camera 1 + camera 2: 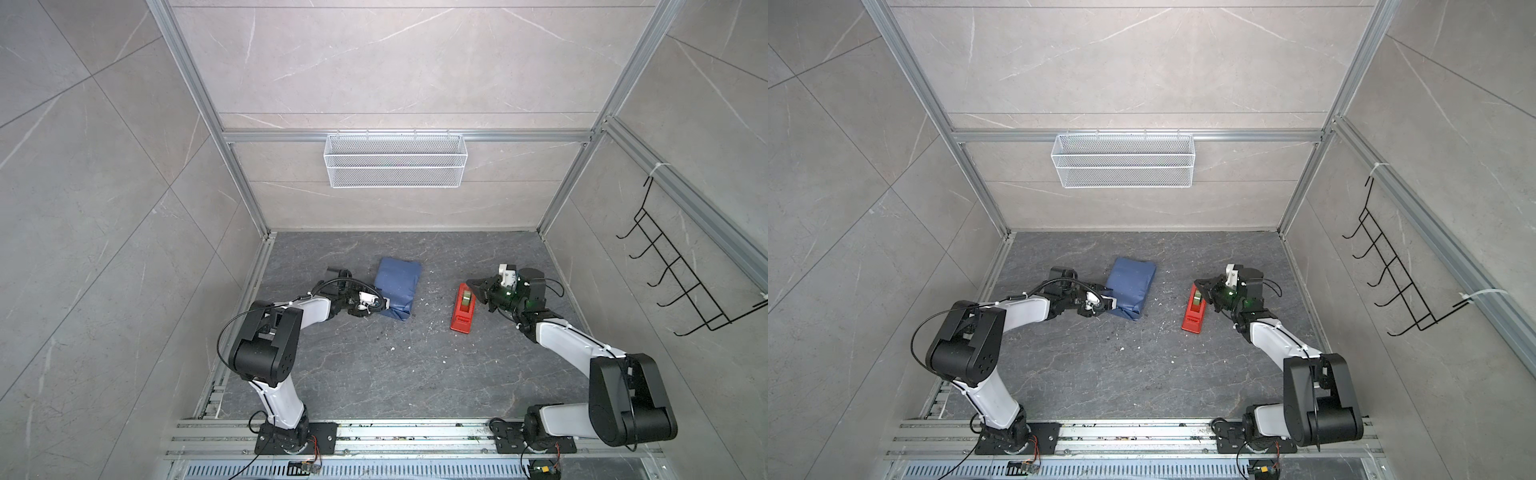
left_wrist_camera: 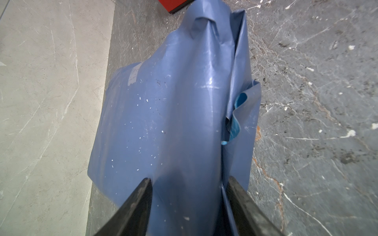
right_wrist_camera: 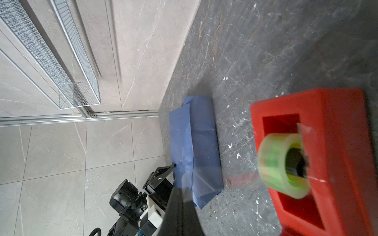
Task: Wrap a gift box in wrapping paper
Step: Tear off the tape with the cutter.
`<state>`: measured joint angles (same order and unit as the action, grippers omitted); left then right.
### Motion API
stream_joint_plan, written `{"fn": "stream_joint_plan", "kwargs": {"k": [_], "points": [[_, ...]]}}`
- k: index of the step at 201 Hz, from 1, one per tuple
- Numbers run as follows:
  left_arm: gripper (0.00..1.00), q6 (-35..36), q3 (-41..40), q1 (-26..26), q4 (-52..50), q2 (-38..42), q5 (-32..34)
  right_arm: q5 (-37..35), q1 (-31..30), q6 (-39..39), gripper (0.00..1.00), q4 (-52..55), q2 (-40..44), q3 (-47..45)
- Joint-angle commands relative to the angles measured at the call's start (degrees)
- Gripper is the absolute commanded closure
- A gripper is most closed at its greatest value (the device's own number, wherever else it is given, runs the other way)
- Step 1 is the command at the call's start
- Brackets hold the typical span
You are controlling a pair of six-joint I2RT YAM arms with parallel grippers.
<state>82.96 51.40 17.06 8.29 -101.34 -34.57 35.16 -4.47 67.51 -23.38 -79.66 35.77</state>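
Both jaws of the left gripper [image 2: 188, 181] clasp the folded wrapping paper [image 2: 163, 112]. The right gripper [image 1: 473, 286], pinched closed, hovers by the tape dispenser [image 1: 462, 311].

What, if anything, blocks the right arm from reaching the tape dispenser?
Probably nothing. The right gripper hangs right at the dispenser, fingers shut, with a strip of clear tape between them. The left gripper clamps the paper off to the side, so the way looks free.
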Motion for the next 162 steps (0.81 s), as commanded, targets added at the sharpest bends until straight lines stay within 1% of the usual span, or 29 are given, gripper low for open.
{"fn": "stream_joint_plan", "kwargs": {"k": [1,12,34,49,66,85,110,146,162], "points": [[0.41,-0.51,-2.69,1.13,-11.37,-3.34,3.81,1.33,0.15,1.31,1.00,-5.65,-2.71,-2.31],[0.41,-0.17,-2.96,1.15,-11.22,-2.98,3.78,2.30,0.27,1.83,1.00,-5.75,-2.46,-0.78],[0.41,-0.38,-2.55,1.22,-11.06,-3.94,3.79,1.51,0.16,-1.03,1.00,2.55,1.63,4.30],[0.41,-0.43,-2.68,1.41,-11.46,-3.25,3.85,0.96,0.11,-2.61,1.00,7.17,4.05,6.67],[0.41,-0.17,-2.88,1.33,-11.05,-3.14,3.96,1.50,0.12,-3.52,1.00,8.53,4.43,7.56],[0.41,-0.13,-2.62,1.39,-11.08,-4.33,4.07,1.53,0.17,-3.04,1.00,7.06,4.20,5.61],[0.41,-0.27,-2.79,1.34,-11.38,-3.45,4.07,2.30,0.07,-0.38,1.00,2.82,4.29,2.09],[0.41,-0.25,-2.37,1.44,-11.56,-4.55,4.16,2.52,-1.61,-0.71,1.00,5.26,8.34,-2.21],[0.41,-0.21,-2.53,1.32,-11.16,-4.34,4.20,2.30,-3.12,-1.74,1.00,8.40,11.46,-4.66]]}}
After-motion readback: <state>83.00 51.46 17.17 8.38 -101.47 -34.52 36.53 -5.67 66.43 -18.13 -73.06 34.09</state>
